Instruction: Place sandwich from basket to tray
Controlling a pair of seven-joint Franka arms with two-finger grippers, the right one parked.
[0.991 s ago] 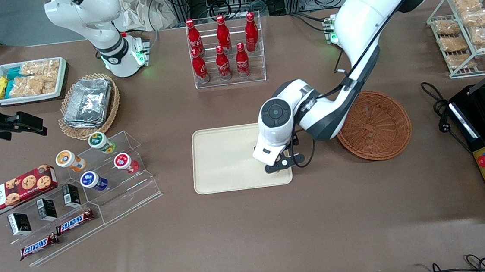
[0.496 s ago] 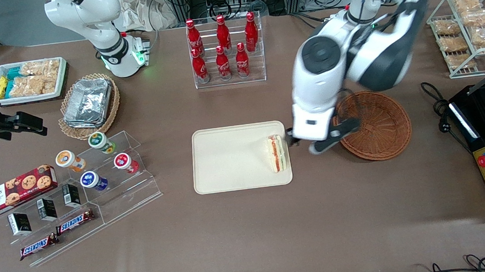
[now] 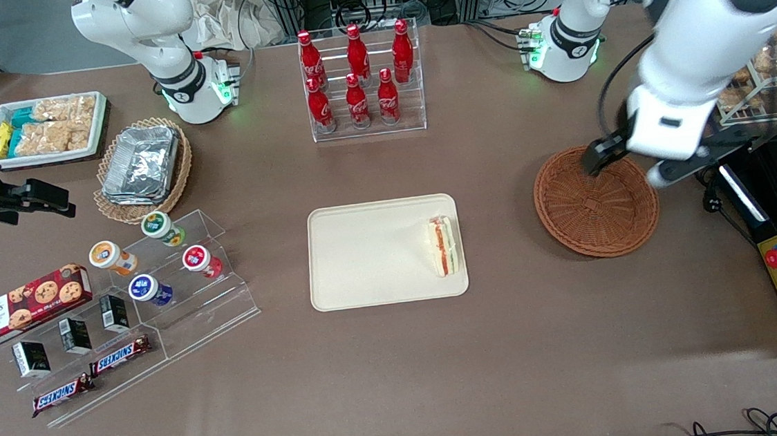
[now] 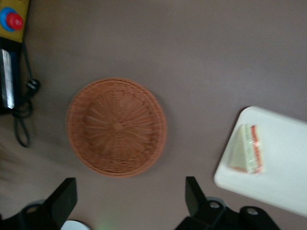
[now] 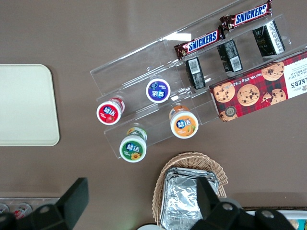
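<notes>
Sandwich (image 3: 444,245) is showing white bread with orange-red and green filling, sitting on beige tray (image 3: 364,254). Woven basket (image 3: 596,201) is reddish-brown. Gripper (image 3: 623,161) over it is showing black fingers, spread wide.

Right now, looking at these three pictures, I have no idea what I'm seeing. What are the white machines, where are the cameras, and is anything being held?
The white machines are two robot arms bolted to a brown table. One picture looks down on the whole table from the front; the other two come from small cameras on each arm's wrist. The working arm's gripper, a two-finger claw, hangs open and empty above the round reddish-brown basket, which has nothing in it. The sandwich lies on the beige tray, near the tray's edge closest to the basket. Elsewhere on the table are a rack of red cola bottles, a clear stand of snacks and a tan basket of foil containers.
</notes>
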